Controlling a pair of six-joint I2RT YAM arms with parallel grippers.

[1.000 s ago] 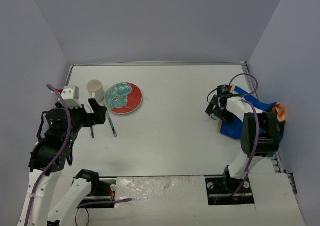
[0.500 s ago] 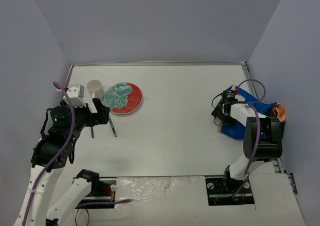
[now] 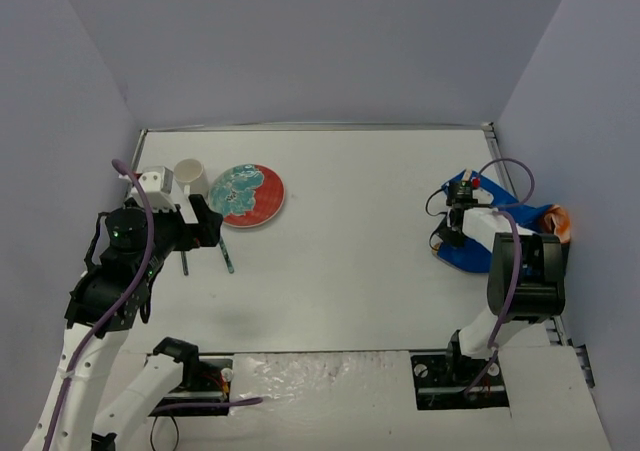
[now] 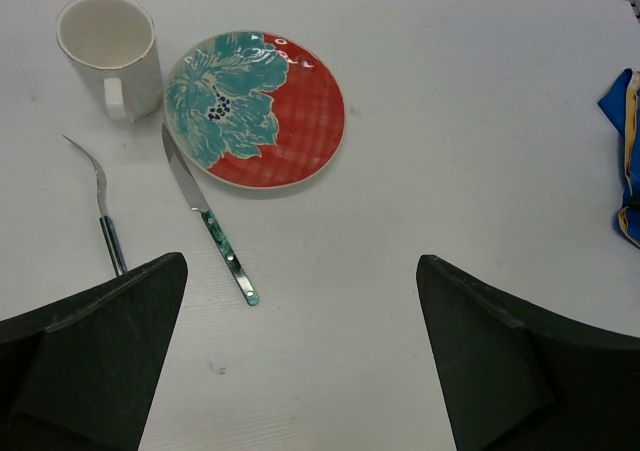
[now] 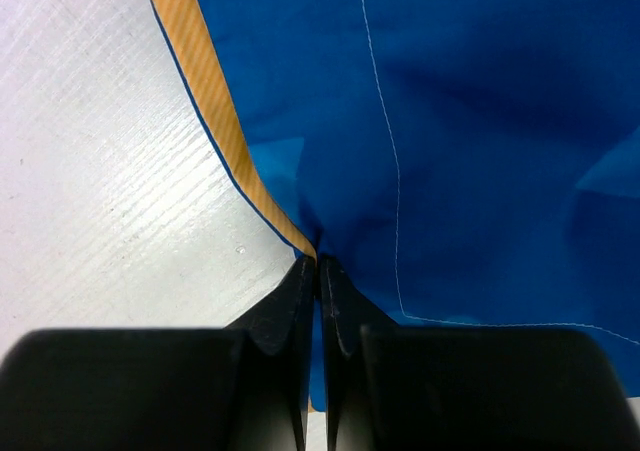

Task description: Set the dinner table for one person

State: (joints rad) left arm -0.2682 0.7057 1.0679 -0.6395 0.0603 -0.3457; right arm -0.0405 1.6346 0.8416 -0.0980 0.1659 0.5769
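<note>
The dinner table is a white top between lavender walls. At its right edge lies a crumpled blue placemat with an orange border. My right gripper is shut on a fold of that cloth at the border, low at its left edge. My left gripper hangs open and empty above bare table. Just beyond it lie a red and teal flowered plate, a white mug, a teal-handled knife and a fork; in the top view the plate sits left of centre.
The mug, knife and fork cluster at the table's left side by my left arm. An orange patch shows at the placemat's far right, against the wall. The walls close in on three sides.
My right gripper has come down onto the placemat's left edge and closed on the cloth. My left arm has drifted slightly towards the table's middle, its gripper still open.
</note>
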